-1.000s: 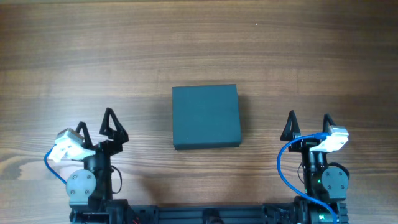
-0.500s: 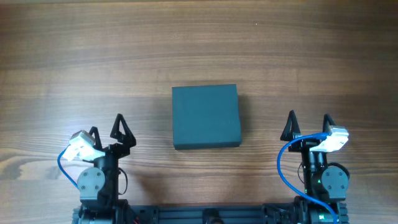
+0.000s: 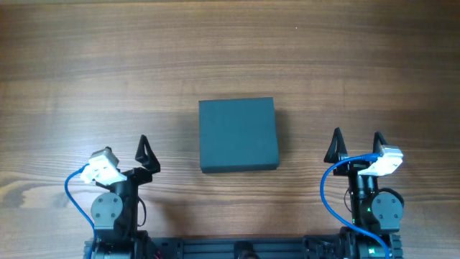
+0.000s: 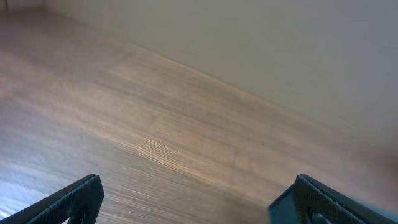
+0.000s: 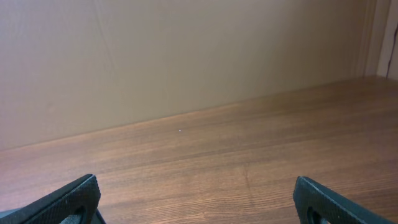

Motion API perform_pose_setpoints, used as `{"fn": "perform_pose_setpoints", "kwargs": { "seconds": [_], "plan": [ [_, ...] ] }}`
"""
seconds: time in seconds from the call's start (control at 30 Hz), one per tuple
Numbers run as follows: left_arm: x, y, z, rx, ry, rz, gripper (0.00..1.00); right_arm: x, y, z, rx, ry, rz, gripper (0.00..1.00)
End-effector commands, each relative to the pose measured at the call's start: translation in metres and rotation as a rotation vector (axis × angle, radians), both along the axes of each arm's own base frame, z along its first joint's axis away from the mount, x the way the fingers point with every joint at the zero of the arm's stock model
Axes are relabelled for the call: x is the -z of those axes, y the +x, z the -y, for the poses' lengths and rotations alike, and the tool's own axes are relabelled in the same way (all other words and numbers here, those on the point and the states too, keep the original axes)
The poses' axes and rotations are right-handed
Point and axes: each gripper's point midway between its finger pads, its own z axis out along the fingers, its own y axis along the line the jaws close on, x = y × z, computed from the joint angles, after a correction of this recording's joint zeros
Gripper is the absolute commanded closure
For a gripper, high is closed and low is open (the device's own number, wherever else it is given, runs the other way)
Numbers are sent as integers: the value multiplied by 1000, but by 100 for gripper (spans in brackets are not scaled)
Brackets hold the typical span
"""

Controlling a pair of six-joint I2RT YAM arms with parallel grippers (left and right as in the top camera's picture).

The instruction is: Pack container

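Note:
The container (image 3: pixel 238 134) is a dark teal-grey box with its lid closed, lying flat on the wooden table in the middle of the overhead view. My left gripper (image 3: pixel 126 152) is open and empty, to the container's lower left, angled toward it and apart from it. In the left wrist view its jaws (image 4: pixel 199 199) frame bare wood. A dark teal sliver beside the right finger may be the container's edge. My right gripper (image 3: pixel 357 139) is open and empty, to the container's lower right. Its jaws (image 5: pixel 199 199) also frame only bare wood.
The wooden table (image 3: pixel 230 50) stretches behind and beside the container. A beige wall (image 5: pixel 186 56) stands past the table's far edge. Both arm bases sit at the near edge of the table.
My left arm has swung right, toward the container, still open. The right arm and the container have not moved.

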Motion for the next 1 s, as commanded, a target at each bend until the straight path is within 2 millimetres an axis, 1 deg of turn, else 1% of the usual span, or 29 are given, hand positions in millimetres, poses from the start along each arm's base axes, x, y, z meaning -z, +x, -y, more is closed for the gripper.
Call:
{"fn": "perform_pose_setpoints", "kwargs": {
  "seconds": [0.0,0.17,0.97],
  "plan": [
    [4,1,12,122,278,-23,0,-3,-1,1,7,10,15,0],
    [4,1,13,136,334,-26,0,-3,-1,1,7,10,15,0],
    [4,1,12,135,333,-27,0,-3,-1,1,7,10,15,0]
  ]
}}
